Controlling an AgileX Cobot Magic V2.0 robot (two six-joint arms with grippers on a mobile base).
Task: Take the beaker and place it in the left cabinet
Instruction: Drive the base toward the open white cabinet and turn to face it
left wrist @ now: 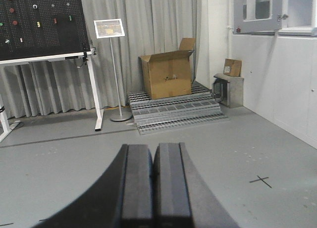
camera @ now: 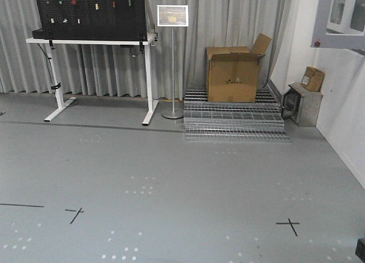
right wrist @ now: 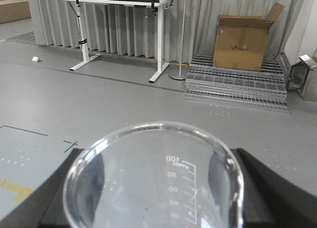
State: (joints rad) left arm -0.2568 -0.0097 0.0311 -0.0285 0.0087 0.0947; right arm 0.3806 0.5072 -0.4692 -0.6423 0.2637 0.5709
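My right gripper [right wrist: 156,191] is shut on the beaker [right wrist: 148,183], a clear glass cylinder with white graduation marks up to 100. In the right wrist view it fills the lower frame, its rim toward the camera, with the dark fingers [right wrist: 52,193] on either side of it. It is held above the grey floor. My left gripper [left wrist: 152,161] is shut and empty, its two dark pads pressed together, also above the floor. The left cabinet is in view at upper right. Neither gripper shows in the front view.
A white-legged table [camera: 91,41] with a black pegboard stands far left. A sign stand [camera: 172,63], a cardboard box [camera: 232,75] on stacked metal grates [camera: 234,125] and a small metal box [camera: 302,104] lie ahead. A white wall with a glass-door wall unit [camera: 342,17] is at right.
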